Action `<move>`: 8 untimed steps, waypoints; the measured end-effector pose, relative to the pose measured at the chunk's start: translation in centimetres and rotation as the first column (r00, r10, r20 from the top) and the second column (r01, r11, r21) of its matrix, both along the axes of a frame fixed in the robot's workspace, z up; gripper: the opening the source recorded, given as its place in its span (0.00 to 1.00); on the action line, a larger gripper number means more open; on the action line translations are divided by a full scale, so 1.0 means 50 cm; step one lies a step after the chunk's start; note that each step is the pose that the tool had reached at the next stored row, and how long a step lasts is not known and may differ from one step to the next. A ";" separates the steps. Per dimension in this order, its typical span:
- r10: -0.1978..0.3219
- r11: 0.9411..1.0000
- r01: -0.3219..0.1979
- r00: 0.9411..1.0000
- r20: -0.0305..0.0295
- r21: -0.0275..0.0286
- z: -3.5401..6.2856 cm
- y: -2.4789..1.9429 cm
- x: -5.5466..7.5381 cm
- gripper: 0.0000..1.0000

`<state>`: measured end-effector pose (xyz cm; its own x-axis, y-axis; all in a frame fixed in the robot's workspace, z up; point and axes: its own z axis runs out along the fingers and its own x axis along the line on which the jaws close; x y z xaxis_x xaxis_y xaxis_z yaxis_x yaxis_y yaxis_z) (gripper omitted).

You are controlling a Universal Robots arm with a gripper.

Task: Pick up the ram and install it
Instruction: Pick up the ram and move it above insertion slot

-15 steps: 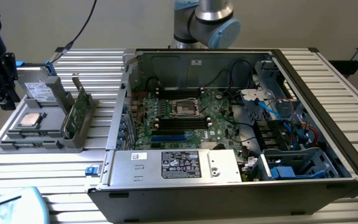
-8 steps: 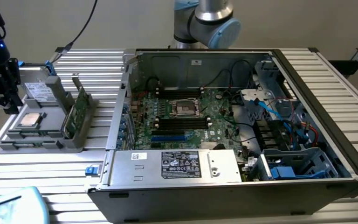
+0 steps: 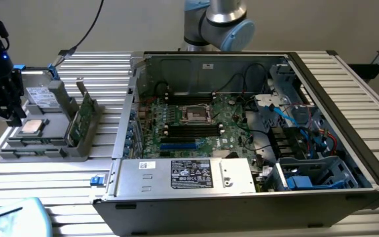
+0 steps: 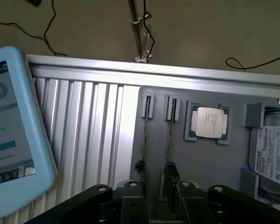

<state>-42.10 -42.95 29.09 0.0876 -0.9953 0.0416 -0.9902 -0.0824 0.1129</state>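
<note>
A green card stands on edge in the upright holder on the side of the grey parts tray (image 3: 38, 157) nearest the case. My gripper (image 3: 6, 109) hangs over the tray's far side, on the exterior view's left, near the ram. In the wrist view my gripper (image 4: 155, 169) is open, its black fingertips (image 4: 140, 167) a small gap apart with only tray showing between them. Two thin dark strips (image 4: 144, 137) lie edge-on in tray slots just past the fingertips; they are the ram sticks. The motherboard (image 3: 196, 123) lies inside the open computer case (image 3: 347, 148).
A silver-topped processor chip (image 4: 208, 122) (image 3: 31, 127) and a grey drive (image 4: 273, 154) (image 3: 39, 95) sit in the tray. A light-blue tablet (image 4: 14, 135) (image 3: 8, 217) lies on the ribbed table. The table edge (image 4: 154, 70) runs just beyond the tray. A power supply (image 3: 186, 175) sits at the case front.
</note>
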 end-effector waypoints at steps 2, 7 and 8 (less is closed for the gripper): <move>0.001 1.000 -0.001 1.000 0.000 0.000 -0.007 -0.0054 0.000 0.31; 0.005 1.000 -0.005 1.000 0.000 0.000 -0.025 -0.0170 -0.001 0.31; 0.006 1.000 -0.006 1.000 0.000 0.000 -0.029 -0.0187 -0.001 0.31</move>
<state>-42.13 -43.88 27.65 0.0935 -0.9948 0.0415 -0.9897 -0.0883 0.1130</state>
